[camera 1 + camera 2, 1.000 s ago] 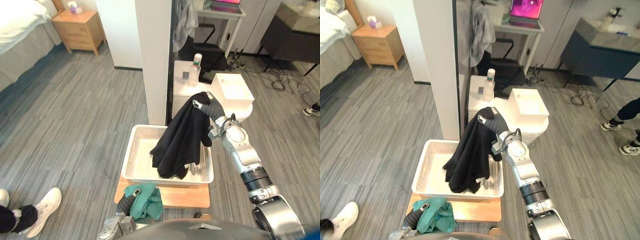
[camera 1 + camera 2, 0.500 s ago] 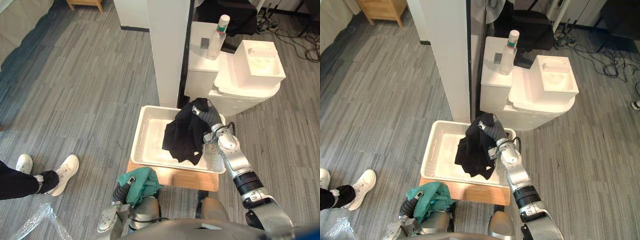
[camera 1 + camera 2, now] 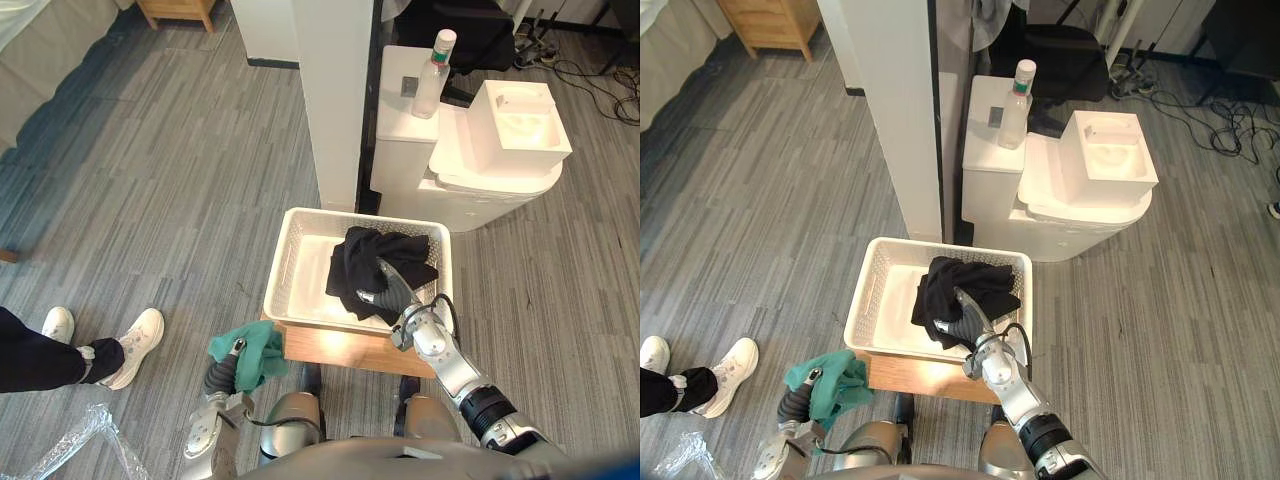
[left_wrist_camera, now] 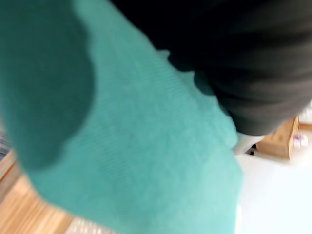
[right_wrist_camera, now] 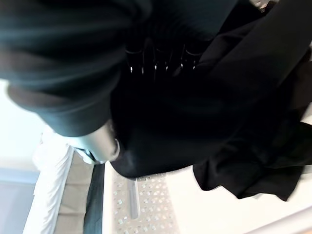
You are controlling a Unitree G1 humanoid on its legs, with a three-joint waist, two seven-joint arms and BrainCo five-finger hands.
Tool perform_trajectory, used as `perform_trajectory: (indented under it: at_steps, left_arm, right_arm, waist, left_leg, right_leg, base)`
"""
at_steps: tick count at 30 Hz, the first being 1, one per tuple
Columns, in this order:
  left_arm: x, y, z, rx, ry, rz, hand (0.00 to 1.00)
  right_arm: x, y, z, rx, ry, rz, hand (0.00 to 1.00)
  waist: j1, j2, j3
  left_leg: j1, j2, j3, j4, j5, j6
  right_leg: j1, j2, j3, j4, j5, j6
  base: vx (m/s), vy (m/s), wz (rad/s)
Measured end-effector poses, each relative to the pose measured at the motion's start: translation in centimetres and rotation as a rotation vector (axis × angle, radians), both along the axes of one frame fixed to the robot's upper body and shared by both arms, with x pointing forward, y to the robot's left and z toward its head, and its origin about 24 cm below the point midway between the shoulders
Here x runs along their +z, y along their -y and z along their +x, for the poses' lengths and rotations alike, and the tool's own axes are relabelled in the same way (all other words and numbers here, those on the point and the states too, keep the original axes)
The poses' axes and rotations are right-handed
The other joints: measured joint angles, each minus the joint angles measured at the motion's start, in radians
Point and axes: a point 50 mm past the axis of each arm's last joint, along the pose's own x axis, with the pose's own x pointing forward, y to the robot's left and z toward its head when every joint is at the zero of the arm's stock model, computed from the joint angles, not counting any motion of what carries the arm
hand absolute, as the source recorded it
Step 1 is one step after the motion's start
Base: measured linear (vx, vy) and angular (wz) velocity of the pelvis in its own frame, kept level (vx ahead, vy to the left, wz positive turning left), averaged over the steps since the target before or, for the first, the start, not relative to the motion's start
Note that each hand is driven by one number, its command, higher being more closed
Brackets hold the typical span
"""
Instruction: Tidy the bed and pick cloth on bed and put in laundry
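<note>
Lying crumpled in the white laundry basket (image 3: pixel 292 272), the black garment (image 3: pixel 385 260) is heaped toward the basket's right side, and the basket sits on a low wooden table (image 3: pixel 340 346). The right hand (image 3: pixel 396 298) rests on the heap's near edge. Its fingers (image 3: pixel 963 303) look straight and laid against the fabric, not curled round it. Lower left, the left hand (image 3: pixel 226 366) has its fingers closed on a bunched green cloth (image 3: pixel 256 350), held beside the table's left corner.
</note>
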Motion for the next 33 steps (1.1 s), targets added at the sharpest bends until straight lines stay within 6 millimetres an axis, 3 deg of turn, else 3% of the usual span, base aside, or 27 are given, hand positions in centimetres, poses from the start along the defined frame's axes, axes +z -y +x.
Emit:
perform_trajectory:
  at_steps: [6, 10, 14, 17, 19, 22, 25, 27, 31, 33]
  left_arm:
    - [0.0, -2.1, -1.2, 0.181, -0.035, 0.029, 1.0]
    - [0.4, -4.0, -2.0, 0.325, -0.033, 0.068, 1.0]
    - [2.3, -7.0, -1.9, 0.498, 0.034, 0.143, 1.0]
    - [6.5, -10.6, -0.3, 0.592, 0.2, 0.255, 1.0]
    - [10.7, -13.5, 0.9, 0.633, 0.348, 0.358, 1.0]
    - [15.1, -15.0, 3.4, 0.603, 0.516, 0.431, 1.0]
    - [18.2, -14.9, 5.8, 0.54, 0.647, 0.459, 1.0]
    - [18.8, -14.3, 6.9, 0.49, 0.682, 0.455, 1.0]
    - [18.0, -11.2, 8.8, 0.349, 0.665, 0.449, 1.0]
    - [17.6, -7.9, 9.5, 0.214, 0.658, 0.507, 1.0]
  right_arm:
    - [-0.9, 0.4, -0.9, -0.074, 0.016, -0.037, 0.0]
    - [-1.2, 0.8, -1.2, -0.112, 0.045, -0.077, 0.0]
    - [-1.8, 1.4, -1.9, -0.14, 0.043, -0.099, 0.0]
    - [-2.6, 1.5, -3.0, -0.137, 0.015, -0.11, 0.0]
    - [-3.3, 1.5, -4.1, -0.125, -0.019, -0.119, 0.0]
    - [-3.9, 1.7, -5.0, -0.133, -0.057, -0.122, 0.0]
    - [-4.0, 1.7, -5.0, -0.134, -0.084, -0.099, 0.0]
    - [-4.1, 1.7, -5.1, -0.131, -0.099, -0.094, 0.0]
    - [-4.3, 1.5, -5.6, -0.135, -0.133, -0.069, 0.0]
    - [-4.4, 1.4, -6.0, -0.132, -0.148, -0.054, 0.0]
  waist:
    - [0.011, -0.03, -0.02]
    - [0.011, -0.036, -0.024]
    - [0.01, -0.036, -0.028]
    - [0.012, -0.042, -0.034]
    - [0.011, -0.038, -0.056]
    - [0.01, -0.029, -0.077]
    - [0.005, -0.027, -0.08]
    - [0.004, -0.027, -0.08]
    - [-0.006, -0.034, -0.086]
    - [-0.024, -0.044, -0.093]
  left_leg:
    - [0.013, -0.009, -0.03, -0.002, -0.001, 0.001]
    - [0.03, -0.008, -0.028, -0.003, -0.001, 0.001]
    - [0.039, -0.003, -0.021, -0.004, -0.002, 0.0]
    - [0.039, 0.007, -0.018, -0.008, -0.001, -0.002]
    - [0.039, 0.01, -0.018, -0.009, 0.002, -0.004]
    - [0.037, 0.01, -0.016, -0.009, 0.004, -0.004]
    - [0.037, 0.01, -0.006, -0.009, 0.006, -0.003]
    - [0.039, 0.01, 0.004, -0.009, 0.006, -0.003]
    - [0.041, 0.01, 0.008, -0.009, 0.006, -0.003]
    - [0.044, 0.012, 0.014, -0.006, 0.006, -0.004]
  right_leg:
    - [0.051, -0.007, -0.03, -0.037, 0.008, 0.007]
    - [0.068, -0.006, -0.029, -0.04, 0.013, 0.005]
    - [0.076, -0.001, -0.026, -0.049, 0.021, 0.0]
    - [0.083, 0.011, -0.024, -0.068, 0.031, -0.007]
    - [0.083, 0.017, -0.02, -0.077, 0.035, -0.009]
    - [0.085, 0.018, -0.017, -0.088, 0.041, -0.013]
    - [0.088, 0.019, -0.011, -0.103, 0.051, -0.019]
    - [0.088, 0.02, 0.002, -0.11, 0.056, -0.018]
    - [0.088, 0.023, 0.017, -0.116, 0.069, -0.011]
    - [0.088, 0.026, 0.026, -0.116, 0.071, -0.013]
  base:
    - [0.06, 0.013, 0.15]
    - [0.02, 0.005, 0.02]
    - [-0.04, -0.013, -0.05]
    - [-0.09, -0.03, -0.05]
    - [-0.09, -0.039, -0.09]
    - [-0.07, -0.013, -0.02]
    - [-0.06, 0.004, -0.07]
    - [-0.03, 0.014, -0.13]
    - [0.01, 0.009, -0.08]
    - [0.04, 0.004, -0.06]
